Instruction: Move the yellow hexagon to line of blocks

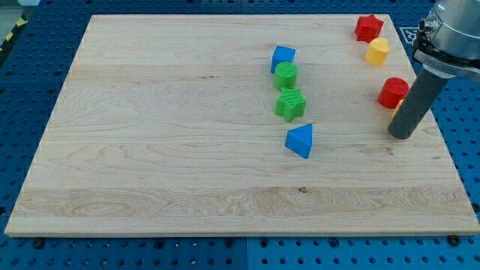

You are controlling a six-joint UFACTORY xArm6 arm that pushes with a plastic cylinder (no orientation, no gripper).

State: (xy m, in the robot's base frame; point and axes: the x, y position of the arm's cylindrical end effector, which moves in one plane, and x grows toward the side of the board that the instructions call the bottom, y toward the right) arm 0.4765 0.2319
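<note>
Mid-board line, far to near: blue block (283, 57), green cylinder (286, 75), green star (291, 104), blue triangle (300, 140). Far right: red star (368, 28), yellow block (377, 52), red block (392, 92). My tip (400, 136), a bare rod grasping nothing, hides most of the yellow hexagon (394, 115) just right of the red block, probably positioned for a leftward shove. No containers.

Pale matt grained wooden board (150, 150) — smooth plastic-looking blocks, dark matt rod (411, 105)

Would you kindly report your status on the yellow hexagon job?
My tip at view's right, beside red block. Yellow hexagon barely peeks behind rod, unconfirmed. Line of blue cube, green cylinder, green star, blue triangle mid-board.
</note>
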